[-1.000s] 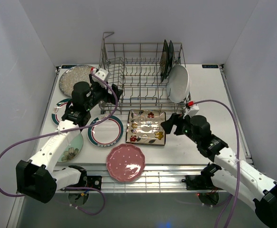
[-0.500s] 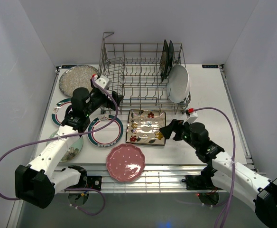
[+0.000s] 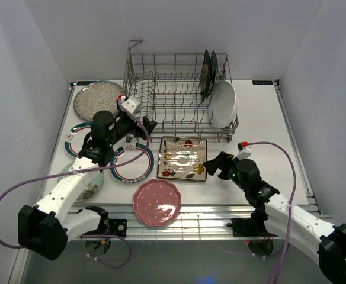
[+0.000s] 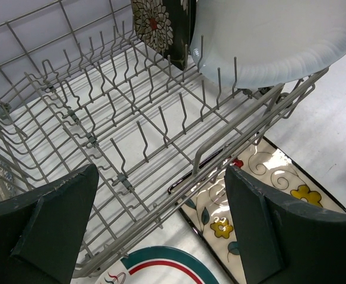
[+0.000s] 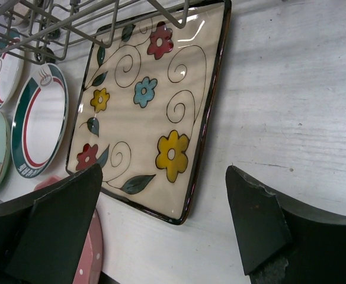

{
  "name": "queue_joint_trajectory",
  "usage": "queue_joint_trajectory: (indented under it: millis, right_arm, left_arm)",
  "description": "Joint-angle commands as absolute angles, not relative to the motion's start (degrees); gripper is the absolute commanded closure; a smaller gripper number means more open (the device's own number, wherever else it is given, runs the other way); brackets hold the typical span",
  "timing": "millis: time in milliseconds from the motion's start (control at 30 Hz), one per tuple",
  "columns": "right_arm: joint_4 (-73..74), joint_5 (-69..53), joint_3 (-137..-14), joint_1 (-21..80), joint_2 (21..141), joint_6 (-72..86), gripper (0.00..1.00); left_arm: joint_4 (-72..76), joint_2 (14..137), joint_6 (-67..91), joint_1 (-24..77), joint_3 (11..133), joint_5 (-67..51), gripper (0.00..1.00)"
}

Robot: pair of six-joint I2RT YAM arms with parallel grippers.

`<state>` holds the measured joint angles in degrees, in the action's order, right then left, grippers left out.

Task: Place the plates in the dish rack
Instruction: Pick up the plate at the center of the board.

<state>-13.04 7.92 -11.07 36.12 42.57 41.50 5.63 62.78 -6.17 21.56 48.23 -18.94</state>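
Observation:
The grey wire dish rack (image 3: 179, 57) stands at the back with a black floral plate (image 3: 205, 74) and a white oval plate (image 3: 223, 103) upright at its right end. My left gripper (image 3: 142, 126) hovers open at the rack's front left corner, looking over the tines (image 4: 111, 112); nothing sits between its fingers (image 4: 45, 228). My right gripper (image 3: 211, 167) is open and low beside the right edge of the cream floral square plate (image 3: 183, 158), with nothing between the wide jaws.
Flat on the table lie a teal-rimmed white plate (image 3: 133, 163), a pink scalloped plate (image 3: 156, 202), a speckled silver plate (image 3: 93, 97), a second teal-rimmed plate (image 3: 75, 139) and a pale green one (image 3: 90, 180). White walls enclose the table.
My right arm has drawn back toward the near edge and dropped lower beside the cream plate. The left gripper has slid slightly forward along the rack's front corner. Both stay open.

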Motion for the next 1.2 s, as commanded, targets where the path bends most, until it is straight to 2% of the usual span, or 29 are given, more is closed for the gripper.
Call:
queue_joint_trajectory:
  millis: [0,233,467,567,833,1167]
  right_arm:
    - [-18.09,10.55,-9.41,36.21,42.01,43.68,0.10]
    - [-24.07,5.46,-9.14,35.77,48.51,41.04,0.09]
    - [-30.58,5.27,-8.35,35.33,54.75,43.85,0.00]
    - [-33.31,5.45,-7.38,34.98,55.54,45.44,0.04]
    - [-38.14,3.43,-6.24,33.66,58.35,46.32,0.04]
    - [-51.75,-5.00,-5.36,31.38,71.43,47.46,0.03]
  left_arm:
    - [6.42,61.35,-6.77,22.41,47.55,-19.69,0.02]
    - [6.68,62.40,-7.56,24.17,47.37,-17.93,0.02]
    - [7.12,62.23,-8.26,25.40,46.85,-16.35,0.02]
    - [7.12,62.05,-8.52,25.84,46.58,-15.82,0.02]
    - [7.21,62.05,-8.88,26.37,46.50,-15.12,0.02]
    - [7.12,61.87,-9.05,26.63,46.50,-14.41,0.02]
